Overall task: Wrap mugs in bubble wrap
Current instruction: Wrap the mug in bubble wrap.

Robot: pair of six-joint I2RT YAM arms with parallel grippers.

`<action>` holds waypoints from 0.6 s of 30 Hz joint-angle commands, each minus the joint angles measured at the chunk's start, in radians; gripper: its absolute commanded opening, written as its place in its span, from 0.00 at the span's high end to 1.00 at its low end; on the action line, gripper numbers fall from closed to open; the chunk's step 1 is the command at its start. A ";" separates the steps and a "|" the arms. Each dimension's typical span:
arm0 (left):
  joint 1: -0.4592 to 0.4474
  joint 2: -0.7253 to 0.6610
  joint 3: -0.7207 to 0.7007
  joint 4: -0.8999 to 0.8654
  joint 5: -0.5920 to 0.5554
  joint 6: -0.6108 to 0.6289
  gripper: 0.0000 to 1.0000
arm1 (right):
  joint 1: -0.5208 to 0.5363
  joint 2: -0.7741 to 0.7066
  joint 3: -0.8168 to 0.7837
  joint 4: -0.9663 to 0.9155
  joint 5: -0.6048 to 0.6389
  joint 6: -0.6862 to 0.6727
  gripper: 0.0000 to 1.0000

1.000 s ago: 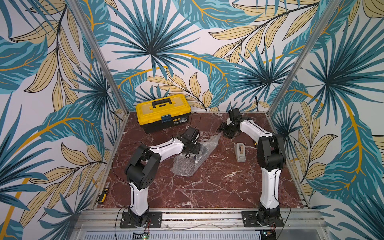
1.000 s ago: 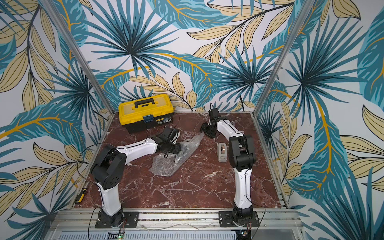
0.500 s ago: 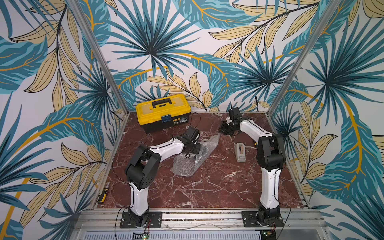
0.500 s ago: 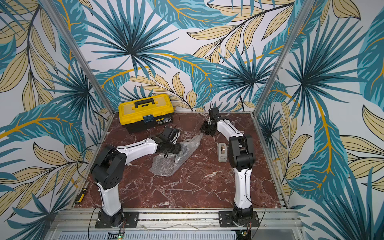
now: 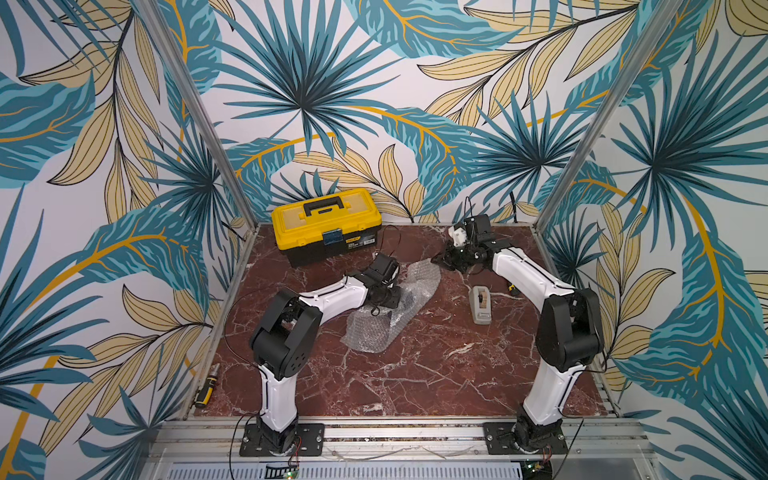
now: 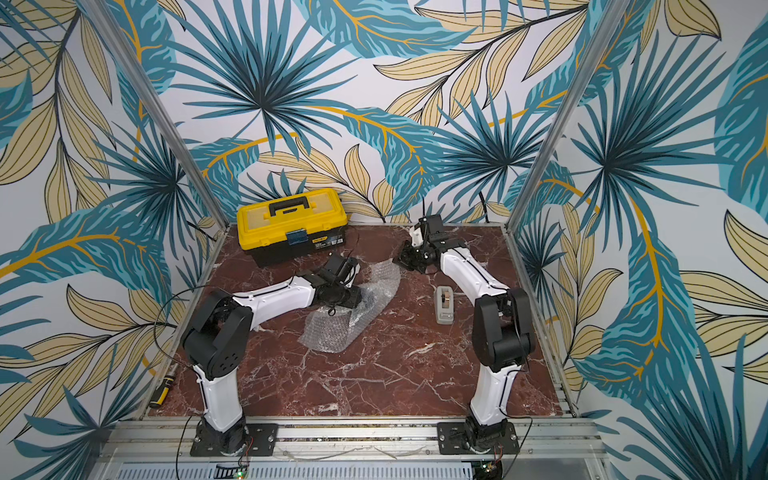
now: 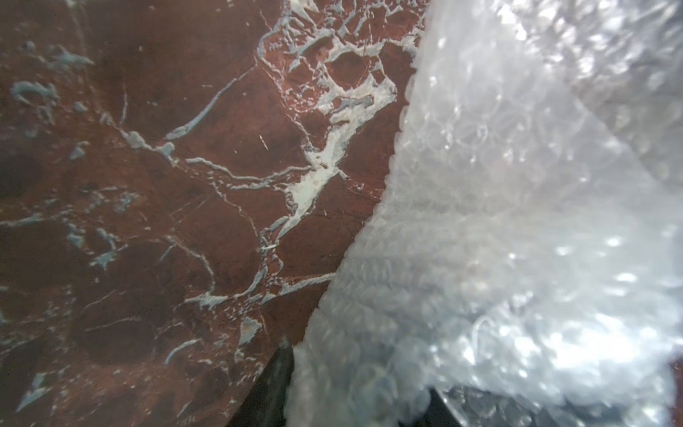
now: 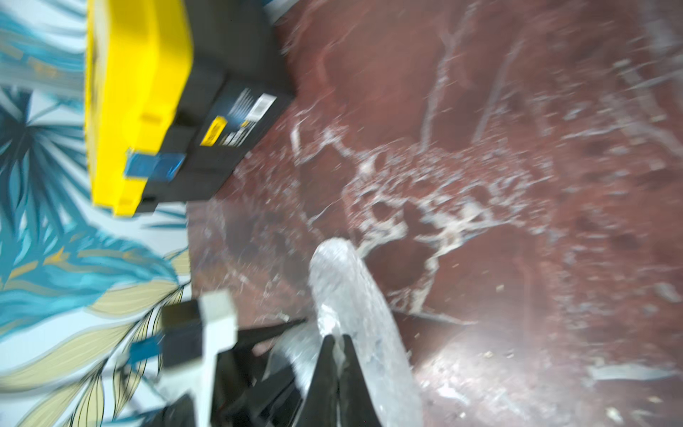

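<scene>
Clear, crinkled bubble wrap sheet (image 5: 386, 324) is lying mid-frame on the red marbled surface (image 5: 415, 374) in both top views. Right claw (image 8: 340, 344) is pinching fully closed on the sheet's upper-right corner. Left claw (image 7: 354, 399) is sitting part-way closed at the sheet's upper-left edge, with wrap bunched between its fingers (image 7: 275, 380). Dark blue mug: position cannot be told, not discernible under the wrap.

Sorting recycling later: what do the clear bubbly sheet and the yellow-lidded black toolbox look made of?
The clear bubbly sheet: thin soft plastic film, glossy and see-through; rows of air bubbles, crinkles and glints show. The yellow-lidded black toolbox: probably rigid moulded plastic, smooth semi-matte; uniform colour, rounded moulded edges.
</scene>
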State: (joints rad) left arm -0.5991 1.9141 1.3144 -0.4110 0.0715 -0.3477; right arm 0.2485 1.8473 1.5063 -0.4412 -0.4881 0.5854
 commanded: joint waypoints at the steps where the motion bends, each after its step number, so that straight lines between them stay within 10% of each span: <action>1: -0.007 0.008 -0.006 -0.032 0.004 -0.007 0.58 | 0.050 -0.058 -0.073 0.012 -0.069 -0.036 1.00; 18: -0.005 -0.022 -0.029 -0.004 0.030 -0.044 0.59 | 0.236 -0.064 -0.275 0.103 -0.074 0.004 1.00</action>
State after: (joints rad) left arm -0.5991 1.9133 1.3132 -0.4091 0.0864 -0.3779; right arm 0.4717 1.7489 1.2407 -0.3836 -0.5449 0.5770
